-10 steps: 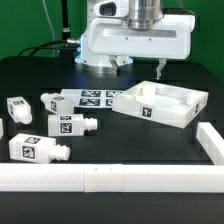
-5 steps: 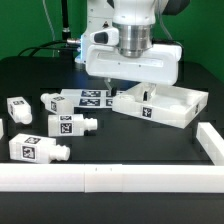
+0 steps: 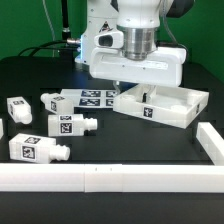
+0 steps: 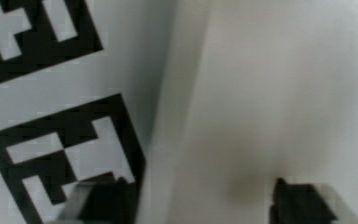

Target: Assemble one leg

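Observation:
Several legs, small white blocks with marker tags and round pegs, lie on the black table at the exterior view's left: one (image 3: 17, 108), another (image 3: 55, 102), a third (image 3: 70, 126) and one nearest the front (image 3: 35, 148). My gripper (image 3: 133, 92) hangs low over the near left part of the large white panel (image 3: 170, 108), apart from the legs. In the wrist view my gripper (image 4: 201, 200) is open, with dark fingertips (image 4: 101, 200) on either side of a white surface. Black marker tags (image 4: 51, 150) show beside it. I hold nothing.
The marker board (image 3: 92, 97) lies flat just left of the panel. A long white rail (image 3: 100, 178) runs along the front, and another white bar (image 3: 210, 142) sits at the exterior view's right. The arm's base (image 3: 100, 20) stands at the back.
The arm has come down from high above the panel to just over its left part. The legs have not moved, but the panel has shifted slightly right.

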Robot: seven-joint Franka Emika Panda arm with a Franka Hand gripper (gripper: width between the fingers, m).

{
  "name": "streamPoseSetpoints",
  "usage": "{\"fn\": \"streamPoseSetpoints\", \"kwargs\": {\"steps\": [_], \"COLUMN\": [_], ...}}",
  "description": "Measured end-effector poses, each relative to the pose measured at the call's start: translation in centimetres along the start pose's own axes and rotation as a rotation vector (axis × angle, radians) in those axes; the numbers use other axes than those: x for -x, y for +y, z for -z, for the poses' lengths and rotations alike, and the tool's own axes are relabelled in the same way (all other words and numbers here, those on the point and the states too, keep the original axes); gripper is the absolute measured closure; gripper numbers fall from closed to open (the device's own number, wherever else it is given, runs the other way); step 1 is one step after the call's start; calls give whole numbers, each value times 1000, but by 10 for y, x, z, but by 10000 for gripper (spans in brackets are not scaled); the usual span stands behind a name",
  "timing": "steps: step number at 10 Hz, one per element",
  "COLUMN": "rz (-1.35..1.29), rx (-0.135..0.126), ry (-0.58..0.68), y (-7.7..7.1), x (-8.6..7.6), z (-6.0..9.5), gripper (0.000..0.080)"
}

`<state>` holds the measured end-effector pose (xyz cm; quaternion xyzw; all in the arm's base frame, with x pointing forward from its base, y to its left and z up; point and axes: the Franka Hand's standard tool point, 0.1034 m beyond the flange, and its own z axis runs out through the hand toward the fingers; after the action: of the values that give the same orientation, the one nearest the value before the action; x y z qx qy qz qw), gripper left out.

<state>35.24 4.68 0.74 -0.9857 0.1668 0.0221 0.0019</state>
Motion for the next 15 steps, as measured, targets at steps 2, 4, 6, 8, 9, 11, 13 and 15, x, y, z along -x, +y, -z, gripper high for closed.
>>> {"fn": "streamPoseSetpoints", "kwargs": {"steps": [2, 4, 6, 8, 9, 11, 13, 15], "rz": [1, 6, 117, 211, 233, 267, 245, 270], "rx": [0, -2, -9, -30, -39, -53, -55, -54], "ry": [0, 3, 5, -9, 5, 14, 18, 8], "y": [0, -1, 13, 30, 28, 17, 9, 13], "x": [0, -1, -18, -60, -81, -111, -109, -110], "z": [0, 1, 12, 34, 42, 52, 54, 53], "gripper": [673, 744, 744, 744, 744, 744, 744, 744]}}
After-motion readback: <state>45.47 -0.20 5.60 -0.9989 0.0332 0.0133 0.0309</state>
